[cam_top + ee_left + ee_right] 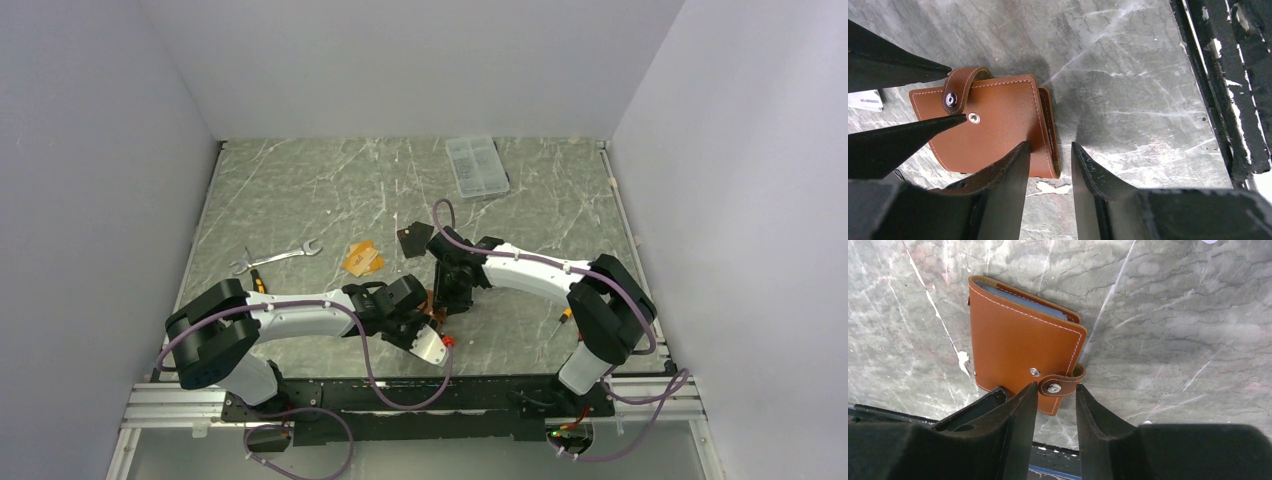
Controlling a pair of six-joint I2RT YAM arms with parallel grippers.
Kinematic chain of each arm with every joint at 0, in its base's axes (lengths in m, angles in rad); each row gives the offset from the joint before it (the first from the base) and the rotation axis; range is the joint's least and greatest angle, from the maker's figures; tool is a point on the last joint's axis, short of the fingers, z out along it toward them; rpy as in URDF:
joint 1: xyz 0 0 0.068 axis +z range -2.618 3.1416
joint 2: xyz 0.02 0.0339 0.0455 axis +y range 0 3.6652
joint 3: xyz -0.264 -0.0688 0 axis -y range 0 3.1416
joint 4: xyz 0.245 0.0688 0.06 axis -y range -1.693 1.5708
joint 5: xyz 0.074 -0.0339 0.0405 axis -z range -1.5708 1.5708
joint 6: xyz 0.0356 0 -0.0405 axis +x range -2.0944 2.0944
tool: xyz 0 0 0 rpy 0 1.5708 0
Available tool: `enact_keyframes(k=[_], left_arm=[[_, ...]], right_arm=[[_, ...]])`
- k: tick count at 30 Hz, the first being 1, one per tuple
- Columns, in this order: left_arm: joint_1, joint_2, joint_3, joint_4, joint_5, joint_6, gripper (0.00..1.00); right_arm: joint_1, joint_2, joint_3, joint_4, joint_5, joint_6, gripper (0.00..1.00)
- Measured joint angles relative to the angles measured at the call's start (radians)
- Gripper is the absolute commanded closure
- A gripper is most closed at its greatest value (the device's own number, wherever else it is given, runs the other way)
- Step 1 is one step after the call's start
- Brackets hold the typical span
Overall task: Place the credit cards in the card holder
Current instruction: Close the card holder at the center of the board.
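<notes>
The brown leather card holder [993, 125] lies folded flat on the marble table, near the front edge between both arms [433, 303]; blue-grey pockets show along its far side [1018, 340]. My left gripper [1050, 146] stands partly open astride its front edge, one finger over the cover, the other on the table. My right gripper [1057, 386] is also partly open, its fingers on either side of the snap tab [1064, 388]. An orange-tan credit card [362, 258] and a black one [413, 240] lie farther back. A pale printed card corner [863, 100] shows beyond the right fingers.
A clear compartment box [477, 165] sits at the back right. A wrench [285, 256] and a small yellow-handled tool [258, 283] lie at the left. The table's black front rail [1228, 100] runs close by the left gripper.
</notes>
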Motion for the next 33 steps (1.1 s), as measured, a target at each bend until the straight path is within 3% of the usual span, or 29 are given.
enact_keyframes(k=[4,8,10,12,15,33], left_arm=[[0.000,0.000,0.000,0.000,0.000,0.000,0.61],[0.000,0.001,0.002,0.000,-0.002,-0.002,0.62],[0.000,0.001,0.002,0.000,-0.003,-0.003,0.62],[0.000,0.001,0.003,-0.001,-0.005,-0.007,0.62],[0.000,0.001,0.006,-0.004,-0.007,-0.008,0.63],[0.000,0.001,0.013,-0.014,-0.008,-0.011,0.65]], right_arm=[[0.000,0.000,0.001,-0.007,0.004,0.000,0.73],[0.000,0.000,0.010,-0.019,0.008,0.000,0.75],[0.001,0.000,0.016,-0.027,0.010,0.000,0.71],[0.003,0.000,0.027,-0.042,0.013,0.000,0.62],[0.013,0.006,0.060,-0.071,0.035,-0.005,0.59],[0.039,0.112,0.155,-0.164,0.079,-0.024,0.62]])
